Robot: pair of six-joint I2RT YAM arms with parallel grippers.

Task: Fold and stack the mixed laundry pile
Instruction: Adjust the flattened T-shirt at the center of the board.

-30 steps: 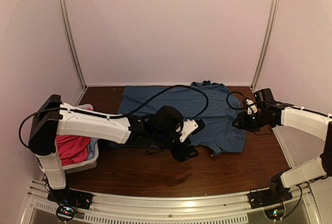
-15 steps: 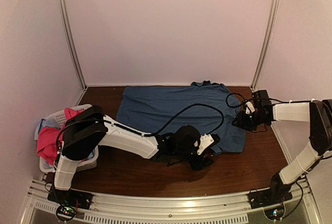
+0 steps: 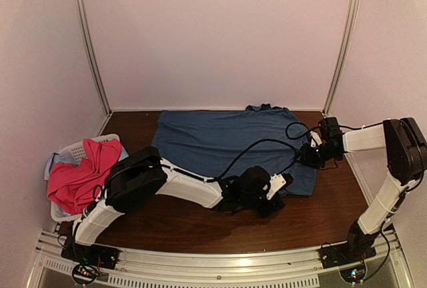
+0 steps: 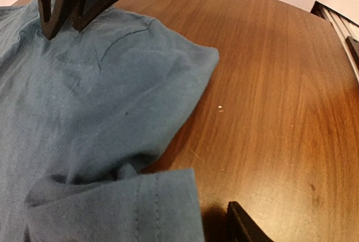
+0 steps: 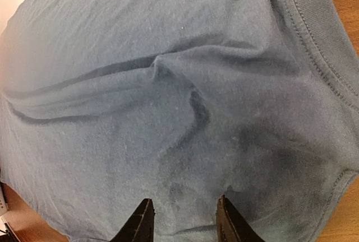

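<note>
Top external: dark blue T-shirt [image 3: 220, 138] spread unfolded, pink shirt [image 3: 83, 175] waiting at nine o'clock. Right gripper [image 5: 182, 222] parted; left gripper [image 3: 277, 193] impossible to tell.

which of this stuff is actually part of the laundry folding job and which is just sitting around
Part of the job: dark blue T-shirt spread on the table; magenta-pink shirt heaped on the basket; pale light-blue cloth at its left side.
Just sitting around: the white slotted basket; the table.
</note>
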